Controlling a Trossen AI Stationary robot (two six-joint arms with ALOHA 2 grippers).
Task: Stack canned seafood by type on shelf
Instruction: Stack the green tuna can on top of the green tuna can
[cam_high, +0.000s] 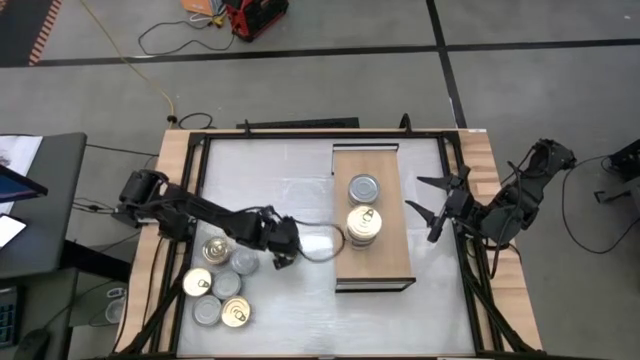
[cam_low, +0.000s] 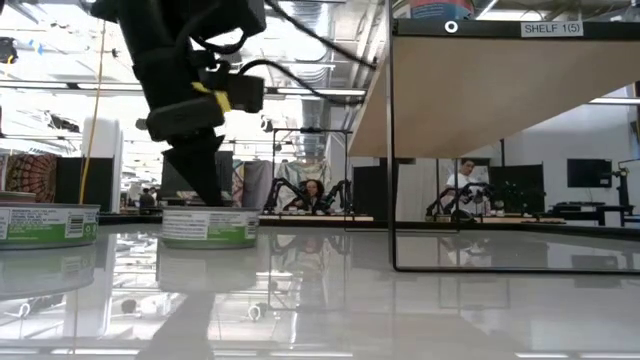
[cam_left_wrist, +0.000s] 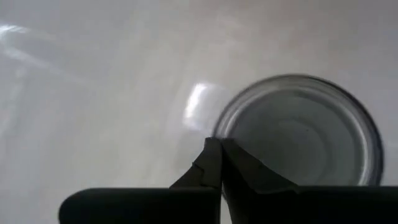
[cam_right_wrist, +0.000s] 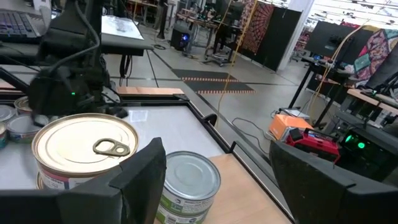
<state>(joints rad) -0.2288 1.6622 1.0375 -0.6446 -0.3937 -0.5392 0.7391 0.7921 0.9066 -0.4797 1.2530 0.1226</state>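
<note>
I had the left claw (cam_high: 283, 256) pinched fully closed, empty, beside a short round silver-lidded tin (cam_left_wrist: 305, 134) — open glossy grey-white surface (cam_high: 290, 185) beyond; right claw (cam_high: 432, 207) gaped wide at the light-wood shelf (cam_high: 395, 255) edge.

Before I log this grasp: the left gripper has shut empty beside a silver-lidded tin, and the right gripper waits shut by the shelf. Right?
Not quite. The right gripper is open, not shut: the high view shows its fingers spread beside the shelf. The rest stands: the left gripper is shut empty beside the silver-lidded tin.
</note>
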